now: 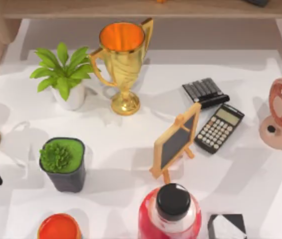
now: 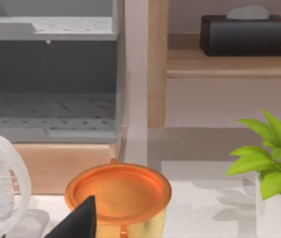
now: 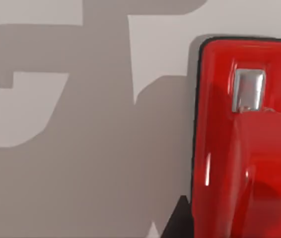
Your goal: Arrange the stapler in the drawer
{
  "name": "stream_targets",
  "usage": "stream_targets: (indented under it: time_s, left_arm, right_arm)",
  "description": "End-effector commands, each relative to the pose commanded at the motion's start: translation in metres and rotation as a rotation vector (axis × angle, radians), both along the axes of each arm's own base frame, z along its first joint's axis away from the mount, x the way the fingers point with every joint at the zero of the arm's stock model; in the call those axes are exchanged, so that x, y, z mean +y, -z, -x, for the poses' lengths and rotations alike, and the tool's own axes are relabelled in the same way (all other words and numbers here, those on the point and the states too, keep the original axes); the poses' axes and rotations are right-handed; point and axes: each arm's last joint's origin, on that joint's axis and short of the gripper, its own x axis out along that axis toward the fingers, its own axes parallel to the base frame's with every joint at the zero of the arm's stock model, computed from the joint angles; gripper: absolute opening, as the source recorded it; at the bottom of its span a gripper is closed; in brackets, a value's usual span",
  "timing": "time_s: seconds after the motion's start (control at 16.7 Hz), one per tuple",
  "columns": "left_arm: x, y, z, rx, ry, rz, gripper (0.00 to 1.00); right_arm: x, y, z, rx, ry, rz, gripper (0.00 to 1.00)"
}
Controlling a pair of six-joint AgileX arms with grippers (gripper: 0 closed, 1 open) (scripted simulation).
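a red stapler (image 3: 245, 144) with a shiny metal piece on top is seen lying flat on the pale table (image 3: 81, 148) in the right wrist view, right under the camera. a dark tip of the right claw (image 3: 177, 223) is seen just beside the stapler; whether it is open or closed cannot be told. a gold trophy (image 1: 122, 64) is seen near the back of the table, with a leafy plant (image 1: 64, 74) to its left and a calculator (image 1: 219, 128) to its right. in the left wrist view, a dark tip of the left claw (image 2: 78, 220) is seen by an orange cup (image 2: 118, 191), with an open grey drawer (image 2: 48, 79) behind the cup. whether the left claw is open cannot be told.
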Motion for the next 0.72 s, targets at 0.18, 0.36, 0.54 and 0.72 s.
stream_targets:
  time_s: [0.18, 0.36, 0.54, 0.72]
  left_arm:
    - [0.0, 0.0, 0.0, 0.0, 0.0, 0.0, 1.0]
    - [0.0, 0.0, 0.0, 0.0, 0.0, 0.0, 1.0]
    - [0.0, 0.0, 0.0, 0.0, 0.0, 0.0, 1.0]
    - [0.0, 0.0, 0.0, 0.0, 0.0, 0.0, 1.0]
  right_arm:
    - [0.0, 0.0, 0.0, 0.0, 0.0, 0.0, 0.9]
    - [0.0, 0.0, 0.0, 0.0, 0.0, 0.0, 1.0]
    - [0.0, 0.0, 0.0, 0.0, 0.0, 0.0, 1.0]
    - [0.0, 0.0, 0.0, 0.0, 0.0, 0.0, 1.0]
